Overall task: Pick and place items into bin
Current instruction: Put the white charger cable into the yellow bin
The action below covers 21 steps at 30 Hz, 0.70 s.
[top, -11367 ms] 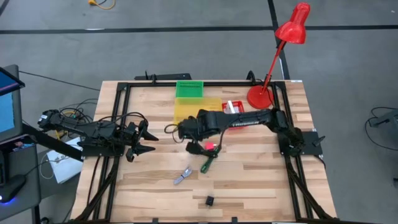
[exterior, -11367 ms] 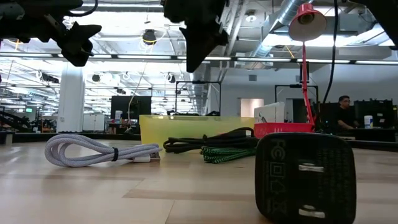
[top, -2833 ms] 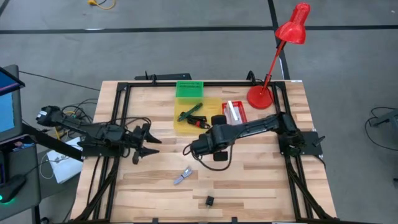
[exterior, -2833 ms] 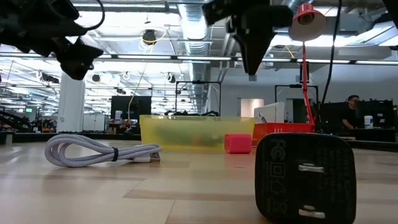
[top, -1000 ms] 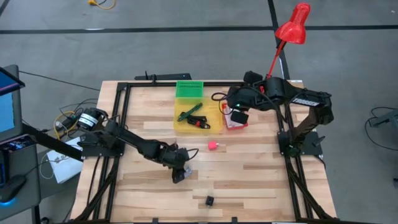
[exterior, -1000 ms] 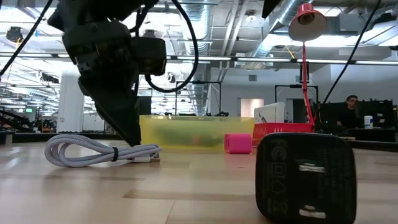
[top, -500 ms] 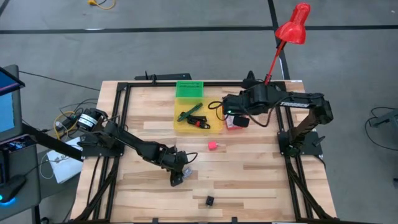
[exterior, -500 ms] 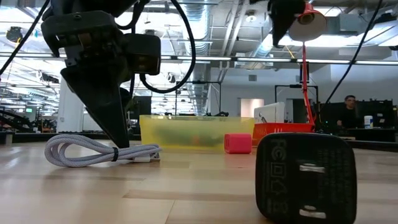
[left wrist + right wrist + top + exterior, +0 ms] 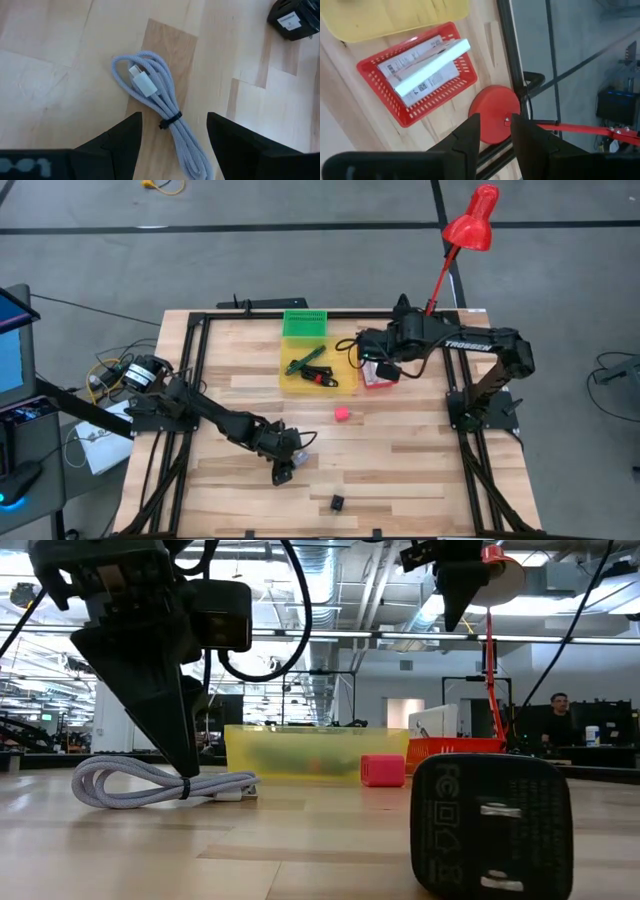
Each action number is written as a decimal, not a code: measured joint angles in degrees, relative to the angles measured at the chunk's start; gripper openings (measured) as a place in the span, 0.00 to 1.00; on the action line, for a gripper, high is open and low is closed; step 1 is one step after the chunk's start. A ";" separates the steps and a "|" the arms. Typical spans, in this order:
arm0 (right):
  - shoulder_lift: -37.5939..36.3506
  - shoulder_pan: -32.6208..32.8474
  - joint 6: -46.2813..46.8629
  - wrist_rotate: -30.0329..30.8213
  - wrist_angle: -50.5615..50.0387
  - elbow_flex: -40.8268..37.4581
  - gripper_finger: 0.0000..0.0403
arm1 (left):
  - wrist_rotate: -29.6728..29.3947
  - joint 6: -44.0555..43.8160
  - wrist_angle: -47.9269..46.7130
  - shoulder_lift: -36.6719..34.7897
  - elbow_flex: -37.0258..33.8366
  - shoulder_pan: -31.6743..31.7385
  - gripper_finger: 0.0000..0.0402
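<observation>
White "TROSSEN" lettering marks the right arm (image 9: 470, 346) — nothing else legible.

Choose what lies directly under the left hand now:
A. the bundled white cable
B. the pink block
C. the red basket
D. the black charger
A: the left hand hovers open over the bundled white cable, its fingers on either side of it.

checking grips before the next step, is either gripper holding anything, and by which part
Nothing is held. The left gripper is open above the coiled white cable; the right gripper is empty over the red basket.
</observation>
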 joint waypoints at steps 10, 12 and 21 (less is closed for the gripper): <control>0.00 -0.02 0.00 0.00 0.22 0.00 0.25 | 1.48 1.99 -0.58 5.73 2.71 0.28 0.53; 0.00 0.00 0.07 -0.02 0.25 0.00 0.25 | 1.94 3.29 -1.87 7.20 4.55 0.28 0.53; 0.00 0.14 0.96 -0.04 0.26 0.00 0.25 | 1.69 6.55 -8.60 9.10 9.07 1.09 0.52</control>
